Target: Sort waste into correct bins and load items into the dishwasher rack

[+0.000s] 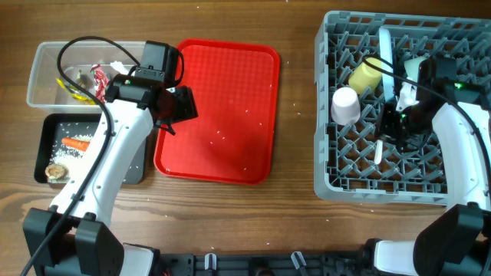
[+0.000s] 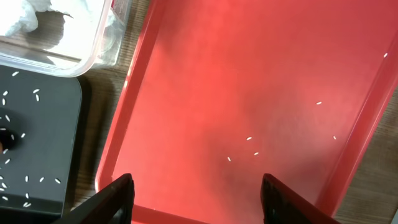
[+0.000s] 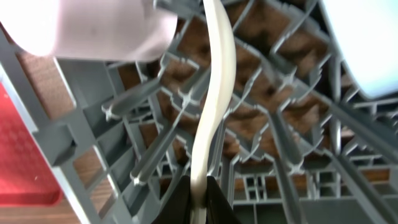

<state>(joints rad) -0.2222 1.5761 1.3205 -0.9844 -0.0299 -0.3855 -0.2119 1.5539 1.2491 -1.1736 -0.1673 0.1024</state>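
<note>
My left gripper (image 1: 181,104) hangs open over the red tray (image 1: 230,61); in the left wrist view its fingers (image 2: 118,199) stand wide apart with nothing between them, above loose rice grains (image 2: 249,139). My right gripper (image 3: 199,199) is down inside the grey dishwasher rack (image 1: 383,190), shut on the handle of the white spoon (image 3: 214,106), which stands among the pegs. The spoon (image 1: 379,151) shows just left of the right gripper (image 1: 391,126). A yellow cup (image 1: 366,74) and a small white-pink cup (image 1: 345,105) sit in the rack.
The clear tub (image 1: 42,77) holds wrappers and tissue (image 2: 25,15). Below it the black tray (image 1: 46,149) holds a carrot (image 1: 75,143), rice and a brown lump (image 1: 55,172). Pale dishes stand on edge in the rack's far part (image 1: 386,57).
</note>
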